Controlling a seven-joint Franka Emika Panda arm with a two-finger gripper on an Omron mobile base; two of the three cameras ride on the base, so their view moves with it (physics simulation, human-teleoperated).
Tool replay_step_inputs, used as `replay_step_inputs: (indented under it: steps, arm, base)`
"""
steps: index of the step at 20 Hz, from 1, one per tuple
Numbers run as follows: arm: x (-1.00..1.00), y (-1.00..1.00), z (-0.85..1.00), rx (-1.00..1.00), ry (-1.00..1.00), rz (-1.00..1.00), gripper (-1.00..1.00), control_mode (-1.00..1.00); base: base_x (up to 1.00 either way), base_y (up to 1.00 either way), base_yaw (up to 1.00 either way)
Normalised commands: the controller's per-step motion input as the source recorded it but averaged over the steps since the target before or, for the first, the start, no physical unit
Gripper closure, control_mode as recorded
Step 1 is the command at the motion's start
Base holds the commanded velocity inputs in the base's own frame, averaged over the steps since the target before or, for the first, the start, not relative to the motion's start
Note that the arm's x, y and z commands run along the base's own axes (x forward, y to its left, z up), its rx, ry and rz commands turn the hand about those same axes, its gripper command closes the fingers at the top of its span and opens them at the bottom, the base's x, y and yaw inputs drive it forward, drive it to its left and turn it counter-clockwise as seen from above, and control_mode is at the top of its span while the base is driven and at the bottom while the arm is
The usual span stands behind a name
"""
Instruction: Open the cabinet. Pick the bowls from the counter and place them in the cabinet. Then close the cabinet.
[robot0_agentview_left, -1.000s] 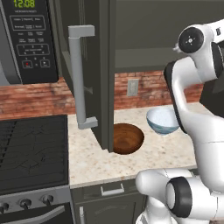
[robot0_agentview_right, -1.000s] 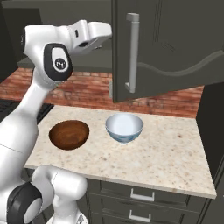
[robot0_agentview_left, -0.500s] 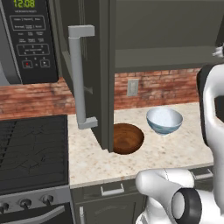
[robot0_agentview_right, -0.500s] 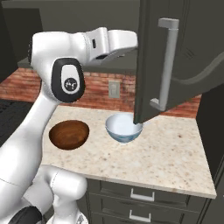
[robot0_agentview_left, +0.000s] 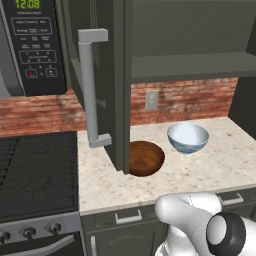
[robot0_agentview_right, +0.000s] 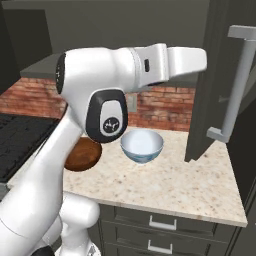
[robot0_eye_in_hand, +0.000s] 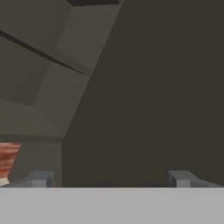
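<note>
From my station, the hand view gives me dark grey cabinet panels at close range, hard to resolve into parts, and a sliver of red brick at the left edge. The gripper (robot0_eye_in_hand: 109, 178) shows there as two finger tips (robot0_eye_in_hand: 40, 178) standing spread wide apart with nothing between them.

In the left base view the open cabinet door (robot0_agentview_left: 107, 85), with its long grey bar handle (robot0_agentview_left: 90, 90), covers the left edge of the brown wooden bowl (robot0_agentview_left: 145, 158). In the right base view the arm's elbow hides much of that bowl, and the other door (robot0_agentview_right: 217, 80) stands swung out at the right.

The white patterned bowl (robot0_agentview_left: 188, 138) sits just beside the brown one on the beige speckled counter (robot0_agentview_left: 220, 165). Behind runs a brick backsplash (robot0_agentview_left: 190, 100) with a wall outlet (robot0_agentview_left: 151, 100). The microwave (robot0_agentview_left: 32, 47) hangs over the black stovetop (robot0_agentview_left: 35, 170) at left. The cabinet shelf (robot0_agentview_left: 192, 65) is bare.
</note>
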Motion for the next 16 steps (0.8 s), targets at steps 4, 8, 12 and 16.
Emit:
replay_step_inputs:
  steps: [4,8,12,16]
  arm:
    - [-0.35,0.62,-0.09,-0.05,-0.06,0.04,-1.0,-1.0]
    - [-0.49,1.0,-0.19,-0.17,-0.08,0.13,-1.0,-1.0]
    - [-0.55,1.0,-0.02,-0.14,-0.02,0.12,-1.0,-1.0]
    - [-0.33,0.91,-0.1,0.01,0.03,0.24,-1.0,-1.0]
  base:
    - [0.0,0.0,0.0]
    - [0.0,0.0,0.0]
    - [0.0,0.0,0.0]
    - [0.0,0.0,0.0]
